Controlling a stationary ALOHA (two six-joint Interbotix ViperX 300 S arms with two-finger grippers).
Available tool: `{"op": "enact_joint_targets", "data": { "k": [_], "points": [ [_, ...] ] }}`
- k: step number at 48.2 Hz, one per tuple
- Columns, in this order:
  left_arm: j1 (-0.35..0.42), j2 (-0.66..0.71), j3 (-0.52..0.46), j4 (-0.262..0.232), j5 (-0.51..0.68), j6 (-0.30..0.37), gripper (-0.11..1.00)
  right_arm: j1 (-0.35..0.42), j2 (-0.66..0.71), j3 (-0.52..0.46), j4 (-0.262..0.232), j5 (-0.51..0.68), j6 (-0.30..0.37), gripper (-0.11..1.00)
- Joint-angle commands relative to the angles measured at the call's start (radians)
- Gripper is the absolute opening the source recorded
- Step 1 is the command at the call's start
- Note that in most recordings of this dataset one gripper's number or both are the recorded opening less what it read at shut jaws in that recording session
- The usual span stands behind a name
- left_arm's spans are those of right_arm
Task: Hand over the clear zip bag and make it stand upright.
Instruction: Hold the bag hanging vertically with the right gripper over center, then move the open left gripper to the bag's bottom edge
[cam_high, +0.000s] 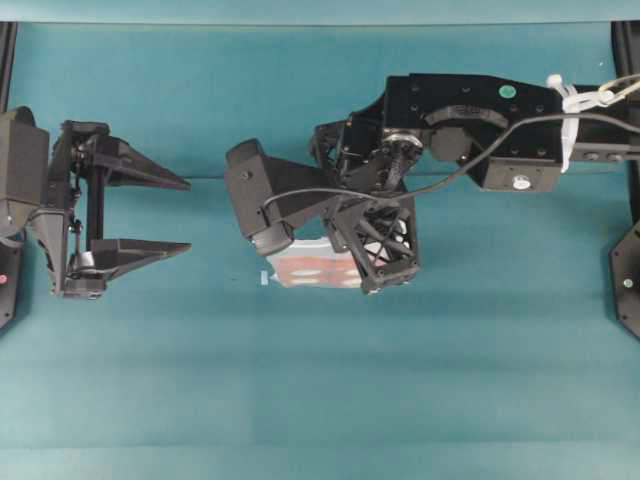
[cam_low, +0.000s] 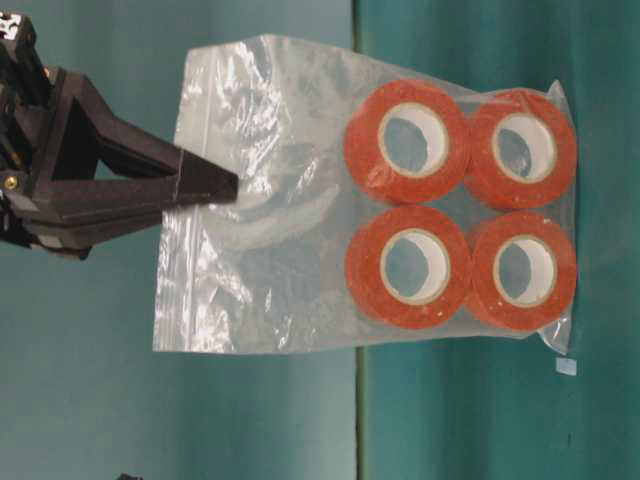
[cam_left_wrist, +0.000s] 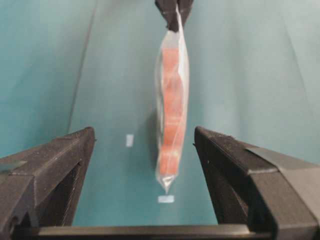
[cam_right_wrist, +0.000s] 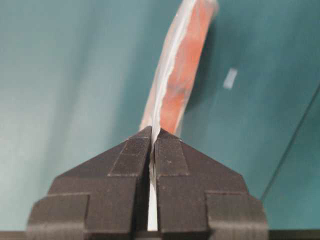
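Bag: the clear zip bag (cam_low: 360, 200), square transparent plastic with four orange-red tape rolls (cam_low: 460, 208), hangs over the teal table (cam_high: 480, 380).
Holder: right gripper (cam_right_wrist: 151, 135) pinched on its zip edge.
Receiver: left gripper (cam_high: 185, 214) spread wide, empty, facing the bag edge-on (well apart).
Axis: vertical, rolls lowest.
Room: open around.

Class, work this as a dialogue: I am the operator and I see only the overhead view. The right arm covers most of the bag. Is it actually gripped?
Observer: Yes. The right gripper is shut on the clear zip bag's top edge.
Operator: What is inside?
Observer: Four orange-red tape rolls, bunched at the bag's far end.
Operator: Is the left gripper lined up?
Observer: The left gripper is open, and the bag hangs edge-on ahead of the gap, untouched.
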Motion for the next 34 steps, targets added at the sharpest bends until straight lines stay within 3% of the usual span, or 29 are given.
{"op": "enact_joint_targets", "data": {
  "k": [1,14,34],
  "points": [
    [0.0,0.0,-0.009,0.002,-0.009,-0.003,0.86,0.002,-0.012,-0.008,-0.003,-0.009,-0.002,0.01],
    [-0.025,0.061,0.018,0.002,-0.055,-0.075,0.88,0.006,-0.014,0.005,-0.041,-0.029,0.032,0.01],
    [-0.037,0.253,0.064,0.002,-0.25,-0.098,0.9,0.008,-0.021,0.035,-0.041,-0.057,0.074,0.01]
  ]
}}
